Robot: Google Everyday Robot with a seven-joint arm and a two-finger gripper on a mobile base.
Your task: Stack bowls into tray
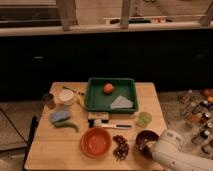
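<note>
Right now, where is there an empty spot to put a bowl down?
The tray has bare floor on its left, beside the orange fruit and gray cloth. The table's front-left corner is bare too. It is crowded around the orange bowl and maroon bowl, where the end effector sits.

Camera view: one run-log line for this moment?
stage: reach | gripper: at maroon bowl, front right | orange bowl: on table, front centre | tray: no bowls inside

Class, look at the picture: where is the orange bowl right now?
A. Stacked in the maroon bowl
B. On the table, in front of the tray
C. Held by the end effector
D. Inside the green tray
B: the orange bowl sits on the table, in front of the tray, while the end effector is at the maroon bowl.
</note>
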